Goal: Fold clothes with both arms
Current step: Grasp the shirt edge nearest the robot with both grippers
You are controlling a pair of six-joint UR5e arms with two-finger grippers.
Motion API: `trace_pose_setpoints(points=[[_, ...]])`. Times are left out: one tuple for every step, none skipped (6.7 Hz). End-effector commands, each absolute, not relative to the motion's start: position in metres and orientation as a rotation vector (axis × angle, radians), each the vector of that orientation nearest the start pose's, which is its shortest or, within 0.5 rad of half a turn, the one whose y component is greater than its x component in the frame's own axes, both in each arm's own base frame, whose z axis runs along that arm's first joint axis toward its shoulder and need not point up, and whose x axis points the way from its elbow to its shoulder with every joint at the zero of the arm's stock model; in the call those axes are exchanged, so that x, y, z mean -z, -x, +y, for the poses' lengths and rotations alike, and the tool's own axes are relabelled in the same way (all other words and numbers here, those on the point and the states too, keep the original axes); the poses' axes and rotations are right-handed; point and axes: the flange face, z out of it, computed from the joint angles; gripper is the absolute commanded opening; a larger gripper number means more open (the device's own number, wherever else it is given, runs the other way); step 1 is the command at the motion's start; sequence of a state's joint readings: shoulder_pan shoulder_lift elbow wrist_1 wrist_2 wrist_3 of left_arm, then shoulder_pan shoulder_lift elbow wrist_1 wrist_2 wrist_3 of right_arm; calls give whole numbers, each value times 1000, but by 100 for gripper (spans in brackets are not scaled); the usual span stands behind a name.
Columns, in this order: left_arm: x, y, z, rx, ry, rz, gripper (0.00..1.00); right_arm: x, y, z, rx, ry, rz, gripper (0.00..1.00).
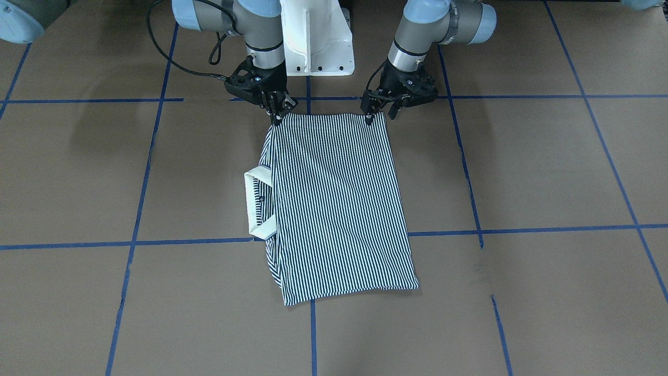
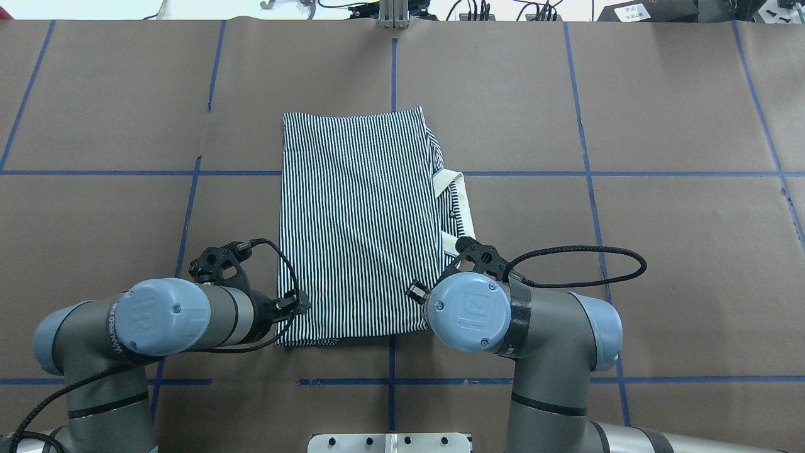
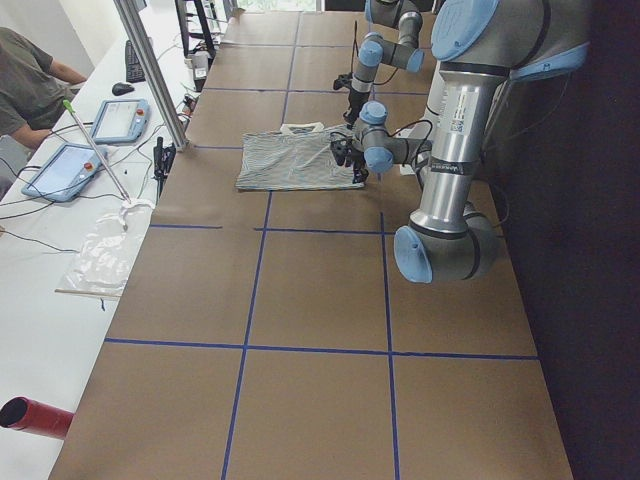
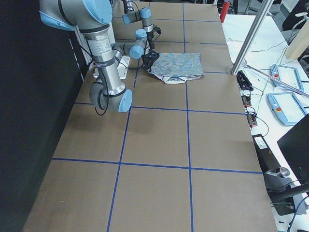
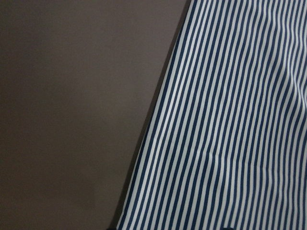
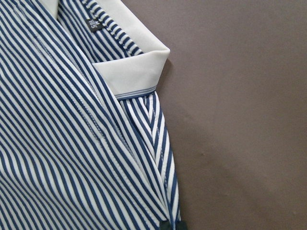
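Lying fore-aft, shirt [image 1: 339,209], collar [image 1: 251,203] rightward.

Shirt [image 2: 358,226] flat on surface [image 2: 660,113], in middle, in front of base [image 1: 315,36]. Collar [image 2: 458,201] sticks out from shirt's side on robot's right. Left tool [image 1: 380,114] at shirt's near left corner. Right tool [image 1: 278,110] at near right corner, on collar side. Both tools between base and shirt. Past surface's far edge: side table [image 3: 40,300] with two tablets [image 3: 62,170] on it, person [image 3: 25,85] behind it.
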State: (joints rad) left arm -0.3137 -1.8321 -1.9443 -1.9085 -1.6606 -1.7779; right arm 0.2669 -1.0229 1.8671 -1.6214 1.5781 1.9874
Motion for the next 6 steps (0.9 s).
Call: trace_pose_setpoints(points=[[-322,-504,-280,415,44,964,70,-230,566,-292,-644,68,-808,0],[-325,-506,-279,413,46,957,69,-230,566,-292,-643,68,-807,0],[-327,-510,-274,405,52,952,69,-230,566,-292,-643,68,-807,0],[-330,-512,-272,400,54,947,68,-230,566,-292,-643,68,-808,0],[-330,-512,-272,401,55,947,61,-229,566,-292,-642,68,-810,0],[-331,-513,-272,402,55,944,57,-229,565,-292,-642,68,-810,0]])
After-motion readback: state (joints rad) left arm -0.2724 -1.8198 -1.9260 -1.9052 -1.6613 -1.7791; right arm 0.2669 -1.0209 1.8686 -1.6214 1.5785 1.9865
